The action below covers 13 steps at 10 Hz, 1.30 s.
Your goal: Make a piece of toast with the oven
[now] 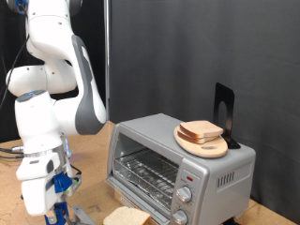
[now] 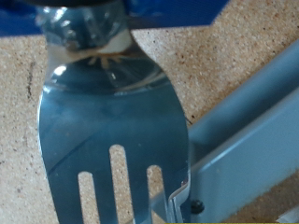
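Observation:
The silver-grey oven (image 1: 183,164) stands on the table at the exterior view's right, its wire rack showing through the front. Two pieces of toast (image 1: 201,130) lie on a round wooden plate (image 1: 202,146) on the oven's top. My gripper (image 1: 54,208) is low at the exterior view's bottom left, apart from the oven. In the wrist view the gripper (image 2: 89,17) shows as blue parts around the taped handle of a slotted metal spatula (image 2: 112,121), whose blade is just above the speckled tabletop (image 2: 234,56).
A third bread slice (image 1: 127,217) lies on the table in front of the oven. A black stand (image 1: 224,112) rises behind the plate. A grey metal edge (image 2: 248,140) lies beside the spatula blade. Dark curtains form the backdrop.

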Motion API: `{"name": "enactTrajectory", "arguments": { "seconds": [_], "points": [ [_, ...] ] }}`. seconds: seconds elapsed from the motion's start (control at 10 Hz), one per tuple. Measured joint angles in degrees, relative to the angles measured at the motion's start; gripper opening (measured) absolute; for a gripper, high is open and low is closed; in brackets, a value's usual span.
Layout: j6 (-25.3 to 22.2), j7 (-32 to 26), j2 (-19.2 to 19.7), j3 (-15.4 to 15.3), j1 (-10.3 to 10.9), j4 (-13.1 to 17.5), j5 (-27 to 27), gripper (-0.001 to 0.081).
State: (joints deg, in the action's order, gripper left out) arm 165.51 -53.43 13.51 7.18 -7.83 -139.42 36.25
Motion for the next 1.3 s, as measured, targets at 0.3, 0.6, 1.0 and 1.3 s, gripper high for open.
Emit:
{"name": "enactTrajectory", "arguments": {
  "seconds": [0.3,0.6,1.0,1.3],
  "points": [
    [-1.78,0.08,-1.02,-0.18,0.58,-0.22,-0.21,0.0366],
    [-1.96,1.25,-2.02,0.8,0.62,-1.75,-3.87,0.0366],
    [-1.71,2.34,-1.94,3.19,0.53,-3.01,-6.67,0.0366],
    [-1.71,3.5,-1.84,3.22,0.66,-3.42,-6.66,0.0366]
  ]
}}
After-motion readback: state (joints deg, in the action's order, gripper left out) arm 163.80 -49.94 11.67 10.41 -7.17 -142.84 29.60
